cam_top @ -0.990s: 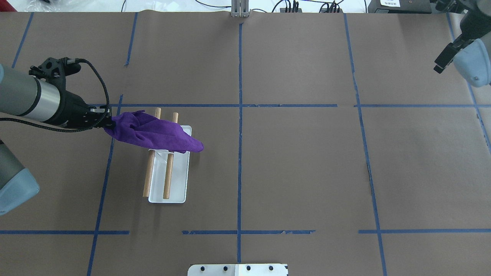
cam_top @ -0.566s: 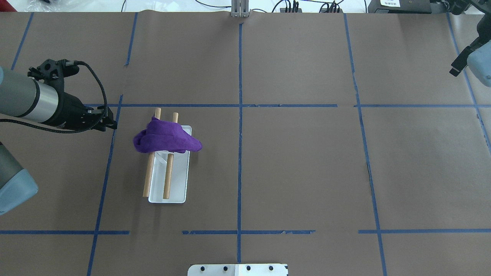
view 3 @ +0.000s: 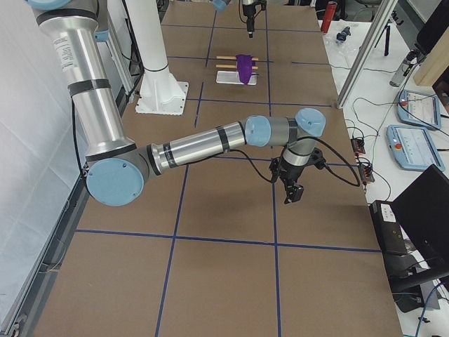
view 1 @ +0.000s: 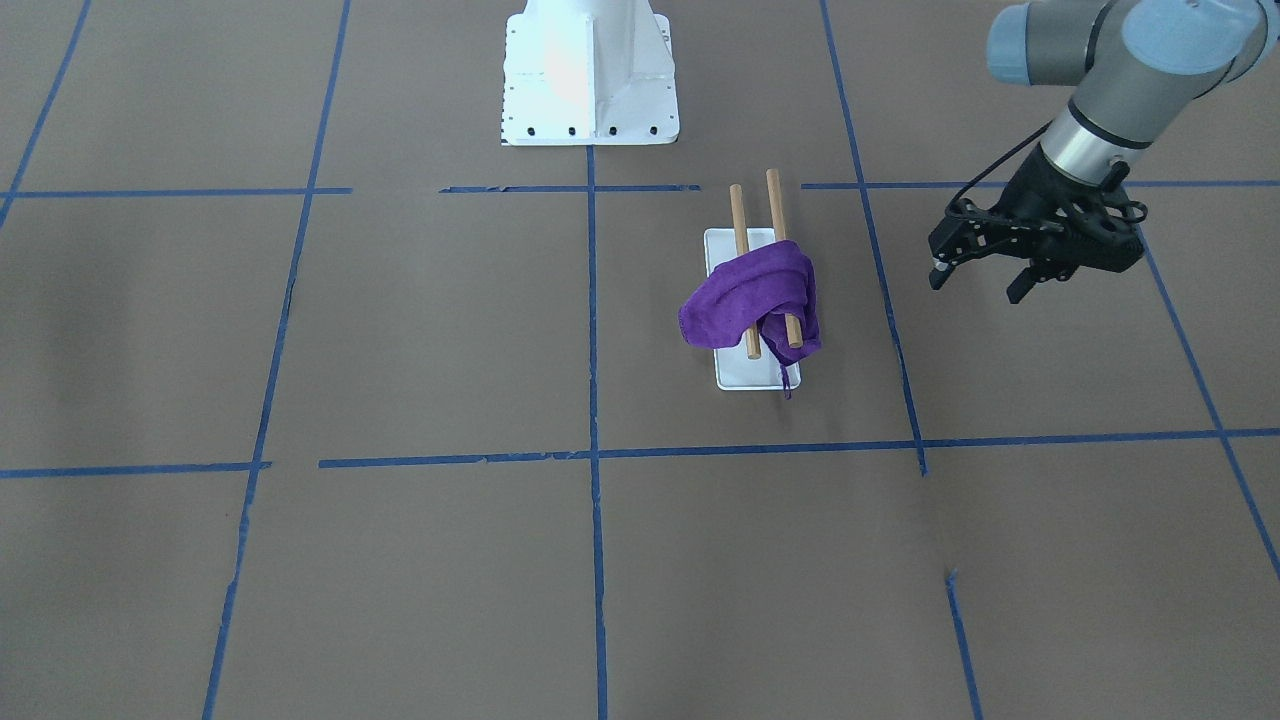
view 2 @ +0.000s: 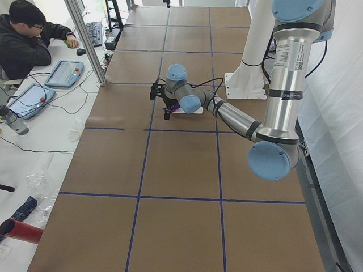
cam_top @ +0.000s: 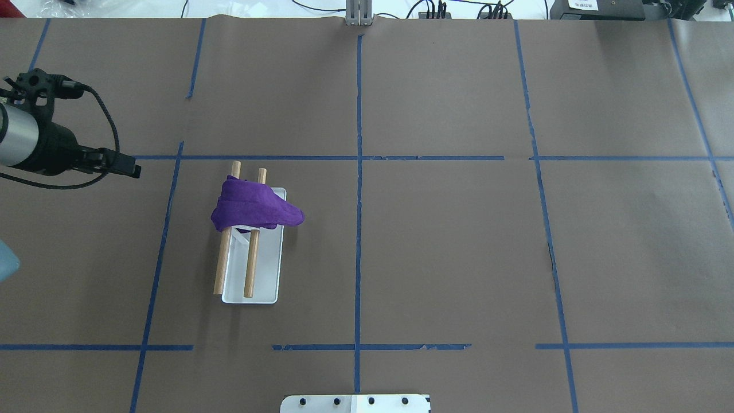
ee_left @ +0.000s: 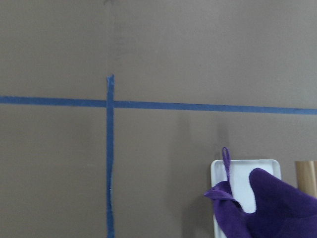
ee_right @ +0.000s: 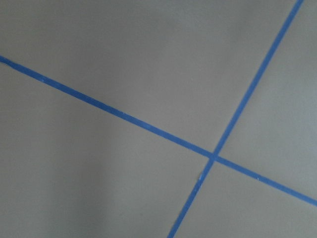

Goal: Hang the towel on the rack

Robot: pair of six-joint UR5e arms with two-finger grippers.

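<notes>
Left gripper (view 1: 974, 290): jaws apart, empty, well left of the rack (cam_top: 266, 281). The towel (cam_top: 252, 206) lies bunched over both dowels at the far end. Hanging appears complete; next, retreat clear. Right gripper (view 3: 291, 191): jaw state cannot be told, empty.

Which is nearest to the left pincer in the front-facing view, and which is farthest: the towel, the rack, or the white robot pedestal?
Measured from the left pincer, on this view's right side:
1. The towel and the rack, at mid-table: too close to call, since the towel lies draped over the rack's rods.
2. The white robot pedestal, at the top edge: farthest.
</notes>
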